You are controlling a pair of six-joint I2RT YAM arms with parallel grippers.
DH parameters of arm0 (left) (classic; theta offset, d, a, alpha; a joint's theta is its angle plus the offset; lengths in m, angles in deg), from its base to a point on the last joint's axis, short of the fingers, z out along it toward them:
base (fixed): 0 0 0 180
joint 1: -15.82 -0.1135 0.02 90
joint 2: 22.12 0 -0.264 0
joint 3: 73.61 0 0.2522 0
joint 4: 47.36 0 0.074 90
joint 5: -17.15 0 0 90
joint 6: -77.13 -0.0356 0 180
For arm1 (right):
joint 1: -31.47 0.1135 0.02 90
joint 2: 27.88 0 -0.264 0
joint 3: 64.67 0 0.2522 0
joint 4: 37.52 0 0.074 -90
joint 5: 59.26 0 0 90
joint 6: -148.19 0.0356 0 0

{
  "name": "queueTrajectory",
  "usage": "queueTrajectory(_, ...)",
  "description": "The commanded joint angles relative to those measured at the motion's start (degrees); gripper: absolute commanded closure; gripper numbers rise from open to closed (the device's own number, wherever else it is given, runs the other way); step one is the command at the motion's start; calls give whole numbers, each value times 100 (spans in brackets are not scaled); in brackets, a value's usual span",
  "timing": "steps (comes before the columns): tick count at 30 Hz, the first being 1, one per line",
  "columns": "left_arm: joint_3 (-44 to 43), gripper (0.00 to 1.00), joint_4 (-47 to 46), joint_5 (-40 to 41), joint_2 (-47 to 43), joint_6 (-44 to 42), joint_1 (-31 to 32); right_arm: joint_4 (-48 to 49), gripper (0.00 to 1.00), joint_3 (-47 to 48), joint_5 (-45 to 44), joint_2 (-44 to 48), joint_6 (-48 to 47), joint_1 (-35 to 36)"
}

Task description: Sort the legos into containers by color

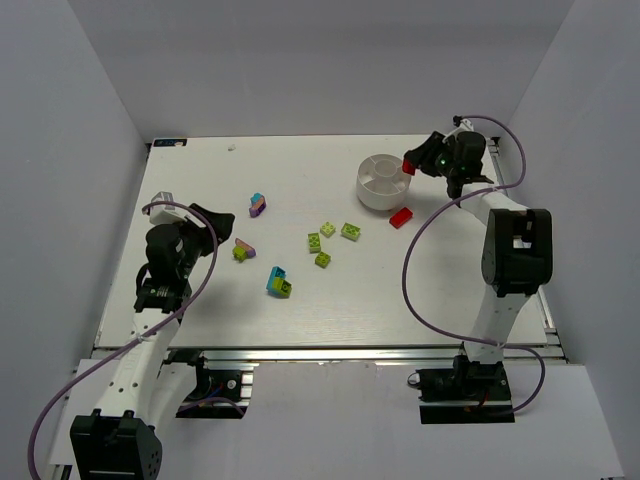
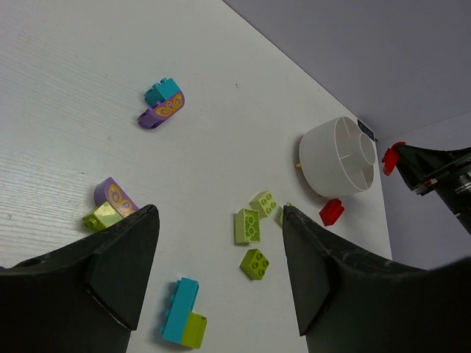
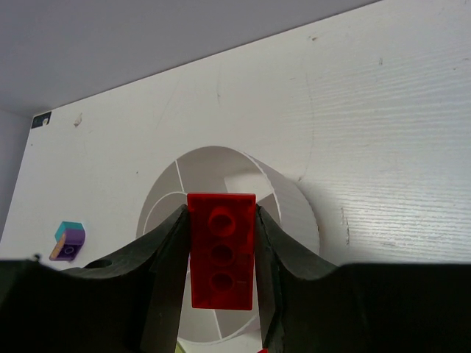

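At the far right of the table [image 1: 300,320], a red brick [image 3: 221,254] is clamped lengthwise between the two fingers of the right gripper [image 1: 414,164], hollow underside facing the wrist camera. The jaws are closed partway, down to the brick's width, and press on its long sides. The brick hangs off the table just beside the right rim of the round white dish [image 1: 374,198]. From the wrist view it sits in front of the dish's open top, where the thin dividers and centre well show behind it.

A second red brick [image 1: 401,217] lies on the table close to the dish's near side. Further left, four lime bricks [image 1: 328,229] form a loose group. Beyond them lie a cyan-and-lime clump [image 1: 278,283], a purple-and-lime clump [image 1: 243,249] and a cyan-and-purple clump [image 1: 258,205], all apart from one another.

The left gripper [image 2: 219,218] hovers at the left side with its jaws wide apart and nothing between them, the purple-and-lime clump just beside its left finger.

The dish stands nearer the far edge and the right edge. The near right part of the table is bare board.
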State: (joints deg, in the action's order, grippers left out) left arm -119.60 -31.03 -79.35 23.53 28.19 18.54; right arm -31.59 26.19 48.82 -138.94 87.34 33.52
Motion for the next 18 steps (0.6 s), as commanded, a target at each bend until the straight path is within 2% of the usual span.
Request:
queueTrajectory(1,6,23,-55,-44,-109,16,0,44,96,59,-112,-143,47,42)
queueTrajectory(8,67,23,-55,-35,-162,34,0,-17,89,130,-77,-284,30,68)
queueTrajectory(12,59,23,-55,-35,-170,43,0,-17,76,147,-112,-328,21,77)
queueTrajectory(18,41,23,-46,-35,-153,34,0,-26,63,165,-95,-381,56,103)
